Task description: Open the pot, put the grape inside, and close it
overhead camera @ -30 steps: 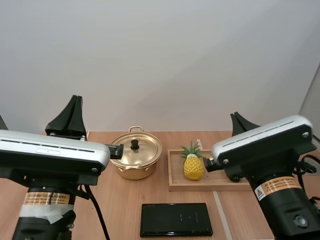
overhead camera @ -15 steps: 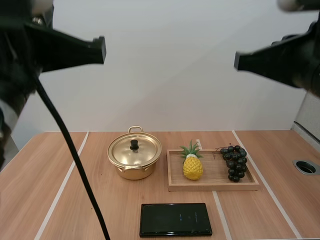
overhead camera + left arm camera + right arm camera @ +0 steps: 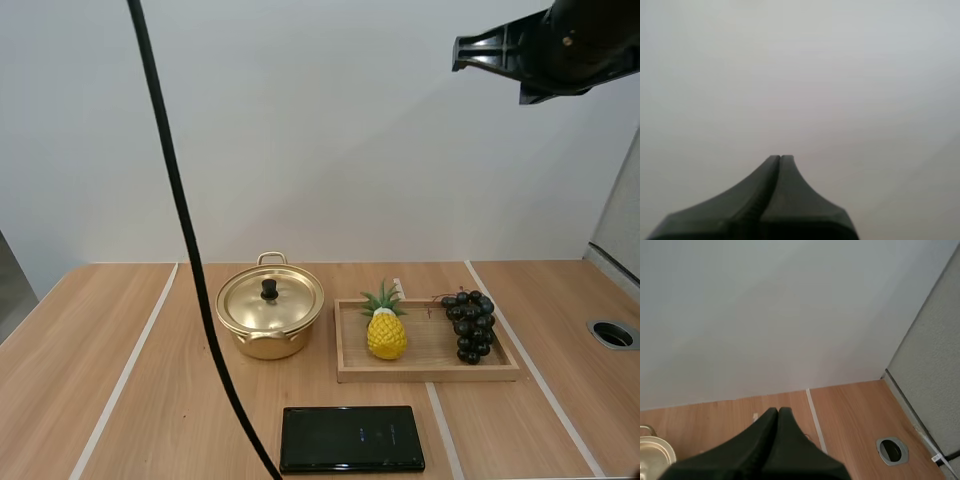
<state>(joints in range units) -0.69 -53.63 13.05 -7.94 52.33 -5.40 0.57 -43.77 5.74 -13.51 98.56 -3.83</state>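
Grapes (image 3: 468, 322), a dark bunch, lie at the right end of the wooden tray (image 3: 428, 372), well apart from both sets of fingers. A yellow pineapple (image 3: 386, 332) stands upright at the tray's left end, with a bare stretch of tray between it and the bunch.

Just left of the tray on the table (image 3: 100, 350) sits the golden pot (image 3: 268, 340). Its lid (image 3: 270, 300) is on, and the black knob (image 3: 269, 289) points up, so what the pot holds cannot be seen. A flat black slab (image 3: 352, 438) lies on the table nearer the arms, in front of the pot and tray.

The right gripper (image 3: 777, 412) hangs high above the table over the tray's side, its fingers clenched together into one dark wedge with nothing between them. Beyond its tip the table shows a round hole (image 3: 891, 450) and, off to the side, the pot's edge.

The left gripper (image 3: 780, 159) is likewise pressed closed on nothing, facing a plain pale wall.
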